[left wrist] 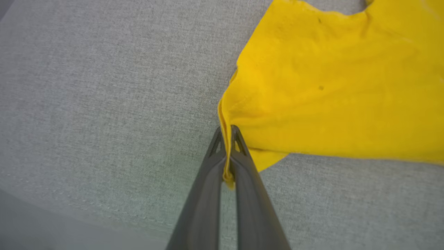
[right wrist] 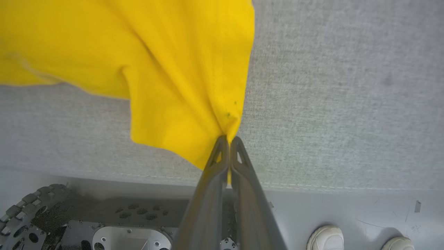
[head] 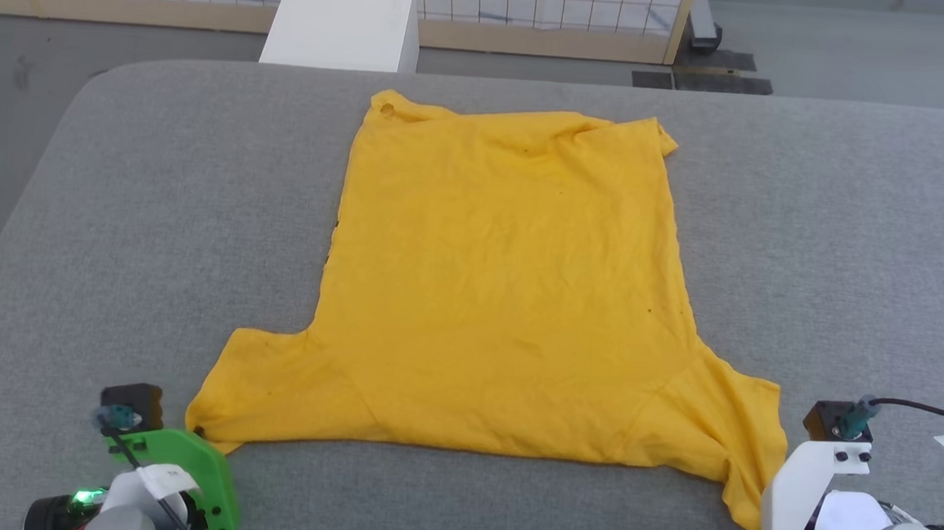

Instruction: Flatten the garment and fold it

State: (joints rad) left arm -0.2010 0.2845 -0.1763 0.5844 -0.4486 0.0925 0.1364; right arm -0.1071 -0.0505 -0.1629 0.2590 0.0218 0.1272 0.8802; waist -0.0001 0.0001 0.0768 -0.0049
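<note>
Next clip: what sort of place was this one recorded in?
Probably an indoor test room staged like a home: the T-shirt lies on a grey upholstered cushion, a wood-framed grid screen fences the bare grey floor behind it, and a person's white shoes stand nearby.

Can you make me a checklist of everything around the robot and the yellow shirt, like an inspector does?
Surface: grey fabric cushion, wide and smooth.
Job's things: garment spread plain side up, sleeves nearest the robot, far corners slightly curled.
Clutter: nothing seen.
Grippers: left gripper shut on one sleeve's edge; right gripper shut on the other sleeve's edge.
Cables: black cable with a white tag at the right wrist; second cable at the left wrist.
Surroundings: white box and wire-grid fence beyond the cushion; a person's white shoes on the floor.
</note>
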